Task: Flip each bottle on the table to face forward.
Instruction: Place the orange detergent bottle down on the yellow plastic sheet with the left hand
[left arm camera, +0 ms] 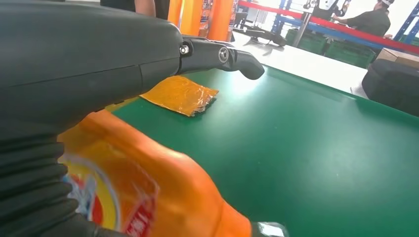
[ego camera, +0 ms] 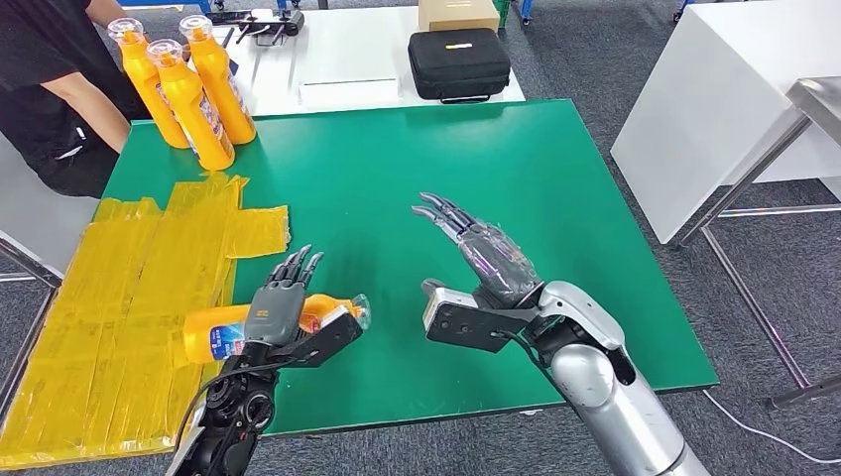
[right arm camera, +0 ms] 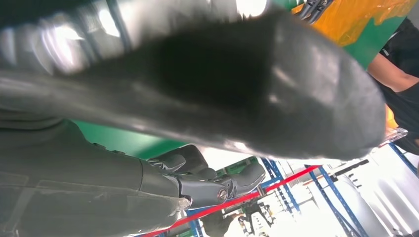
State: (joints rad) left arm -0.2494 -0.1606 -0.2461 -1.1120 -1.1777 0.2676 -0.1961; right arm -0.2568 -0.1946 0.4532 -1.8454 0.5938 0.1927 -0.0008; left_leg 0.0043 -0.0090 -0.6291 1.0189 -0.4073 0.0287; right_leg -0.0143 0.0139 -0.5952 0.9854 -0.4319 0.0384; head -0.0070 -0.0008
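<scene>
An orange bottle (ego camera: pixel 210 334) lies on its side near the table's front left, half on the yellow sheet, its clear cap (ego camera: pixel 359 310) pointing right. My left hand (ego camera: pixel 276 305) lies over its middle with the fingers stretched straight forward. In the left wrist view the bottle (left arm camera: pixel 153 197) sits right under the hand (left arm camera: pixel 74 74), and the index finger sticks out away from it. My right hand (ego camera: pixel 484 254) hovers open over bare green table (ego camera: pixel 555 178), fingers spread and pointing away, holding nothing. Three orange bottles (ego camera: pixel 188 94) stand upright at the back left corner.
A yellow taped sheet (ego camera: pixel 149 288) covers the table's left side. A person in black (ego camera: pixel 50 89) stands at the back left by the upright bottles. Behind is a white table (ego camera: pixel 347 59) with a black case (ego camera: pixel 459 62) and a cardboard box (ego camera: pixel 456 12). Another white table (ego camera: pixel 714 99) stands to the right.
</scene>
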